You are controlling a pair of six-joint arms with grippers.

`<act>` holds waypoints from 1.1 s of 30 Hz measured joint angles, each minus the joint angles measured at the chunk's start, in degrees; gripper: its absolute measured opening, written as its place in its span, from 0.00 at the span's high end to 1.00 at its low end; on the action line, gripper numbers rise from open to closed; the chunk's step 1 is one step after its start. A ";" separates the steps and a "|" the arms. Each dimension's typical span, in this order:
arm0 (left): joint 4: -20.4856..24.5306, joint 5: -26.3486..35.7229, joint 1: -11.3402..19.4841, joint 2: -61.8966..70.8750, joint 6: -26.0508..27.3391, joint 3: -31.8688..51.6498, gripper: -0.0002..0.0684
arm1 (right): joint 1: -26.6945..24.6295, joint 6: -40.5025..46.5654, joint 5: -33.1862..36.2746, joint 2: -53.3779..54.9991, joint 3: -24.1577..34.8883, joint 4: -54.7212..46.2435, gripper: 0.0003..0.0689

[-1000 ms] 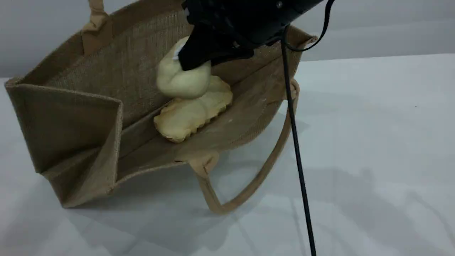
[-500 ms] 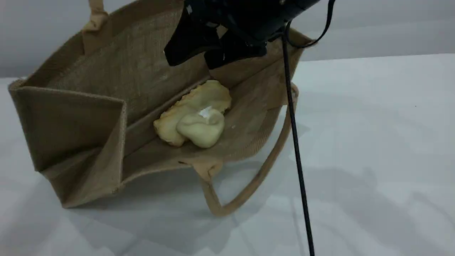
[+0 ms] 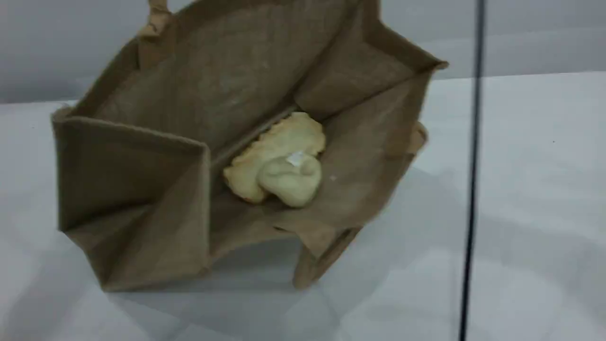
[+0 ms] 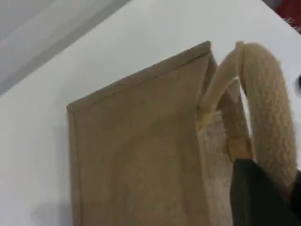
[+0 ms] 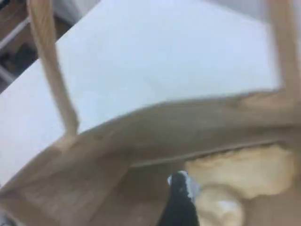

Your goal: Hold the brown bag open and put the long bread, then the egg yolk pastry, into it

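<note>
On the left, the left claw (image 4: 263,197) is clenched on the bag's handle (image 4: 263,103), the thick woven loop rising just above the dark fingertip in the left wrist view; that grip holds the brown bag (image 3: 142,156) up with its mouth wide open on the white table (image 3: 521,189). The bag is a tan jute tote with folded gusset sides, far bigger than the foods.

Toward the middle, on the bag's floor, lies the long bread (image 3: 279,149), pale scalloped underside up, its long axis running from lower left to upper right along the fold at the foot of the back wall. The egg yolk pastry (image 3: 291,180), a small cream lump with a white speck on top, rests against the loaf's near side, touching it.

On the right, the right claw (image 5: 181,202) is released and holds nothing; its one visible dark fingertip hangs above the bag's mouth, with both foods below it and to its right. Both items appear to be in, so what is left is probably for the right arm to pull clear.
</note>
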 joint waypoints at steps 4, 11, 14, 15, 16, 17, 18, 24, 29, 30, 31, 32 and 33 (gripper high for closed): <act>0.05 -0.32 -1.29 2.91 0.00 0.00 0.88 | -5.00 4.79 2.95 -5.00 0.00 -4.61 0.24; -0.08 -0.17 -3.52 9.45 -0.58 0.00 0.88 | -8.46 10.54 9.36 -10.35 0.00 -9.58 0.24; 0.13 -0.22 -3.52 12.57 -2.76 0.00 0.87 | -8.46 13.71 13.13 -12.11 0.00 -12.65 0.24; 0.32 -0.22 -3.47 13.67 -3.57 0.00 0.86 | -8.46 14.83 13.94 -12.73 0.00 -13.66 0.24; 0.38 -0.22 -3.47 14.58 -3.92 0.00 0.85 | -8.46 15.96 15.03 -13.39 0.00 -15.07 0.24; 0.38 -0.22 -3.47 15.56 -3.92 0.00 0.84 | -8.46 17.25 16.31 -13.97 0.00 -16.29 0.24; 0.38 -0.22 -3.47 16.49 -3.92 0.00 0.82 | -8.46 18.26 17.24 -14.71 0.00 -17.60 0.24; 0.17 -0.22 -3.47 20.54 -3.92 0.00 0.56 | -8.46 24.86 24.15 -18.84 0.00 -25.43 0.24; 0.64 -0.09 -3.43 22.34 -4.96 0.00 0.28 | -8.46 29.15 25.56 -22.53 0.00 -29.84 0.24; 1.30 -0.09 -3.43 22.34 -5.02 0.00 0.24 | -8.46 30.18 25.56 -23.41 0.00 -30.94 0.24; 2.34 -0.09 -3.43 22.27 -5.02 0.00 0.21 | -8.46 31.81 25.56 -24.22 0.00 -32.38 0.24; 3.41 -0.05 -3.41 21.90 -5.51 0.00 0.19 | -8.46 33.10 25.56 -25.07 0.00 -33.49 0.24; 5.02 -0.05 -3.22 21.41 -6.06 0.00 0.18 | -8.46 34.42 25.56 -26.36 0.00 -34.80 0.24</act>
